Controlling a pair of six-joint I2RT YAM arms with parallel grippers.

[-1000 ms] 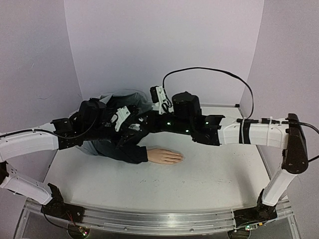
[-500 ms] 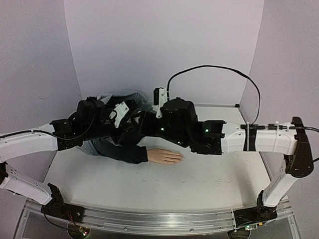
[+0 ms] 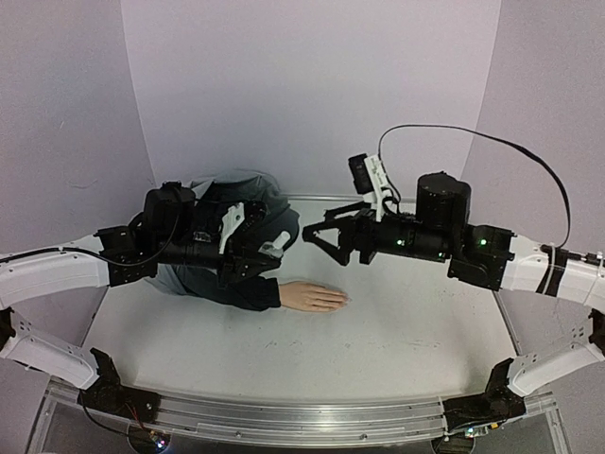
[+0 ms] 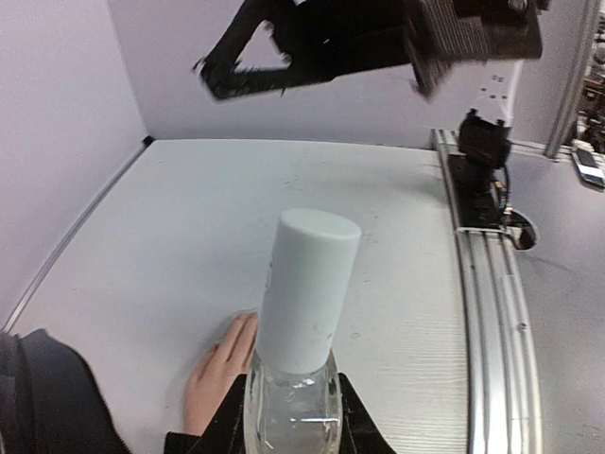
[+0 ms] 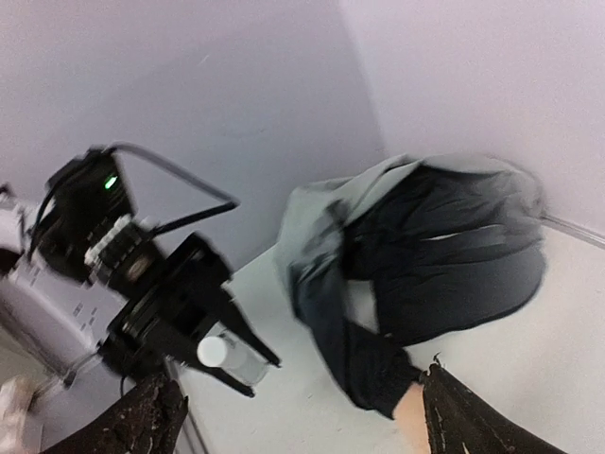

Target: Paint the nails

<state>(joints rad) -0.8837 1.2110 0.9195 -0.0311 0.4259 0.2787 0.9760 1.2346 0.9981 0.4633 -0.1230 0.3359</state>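
Observation:
The pale mannequin hand point(image 3: 312, 297) lies flat on the table, coming out of a dark jacket sleeve point(image 3: 241, 288). Its nails at the fingertips point(image 3: 341, 301) are too small to make out. My left gripper point(image 3: 272, 248) is shut on a small clear bottle point(image 4: 291, 407) with a tall white cap point(image 4: 310, 284), held above the hand point(image 4: 220, 371). My right gripper point(image 3: 317, 241) hangs open and empty just right of the bottle, pointing at it. In the right wrist view its fingers point(image 5: 142, 421) frame the bottle point(image 5: 227, 352) and the sleeve point(image 5: 378, 369).
The bunched grey and navy jacket point(image 3: 236, 189) lies at the back left against the wall. A metal rail point(image 4: 492, 312) runs along the table's near edge by the right arm's base point(image 4: 482, 156).
My right gripper has opened and drawn back to the right, away from the bottle. The white cap stays on the bottle. The left arm has barely moved.

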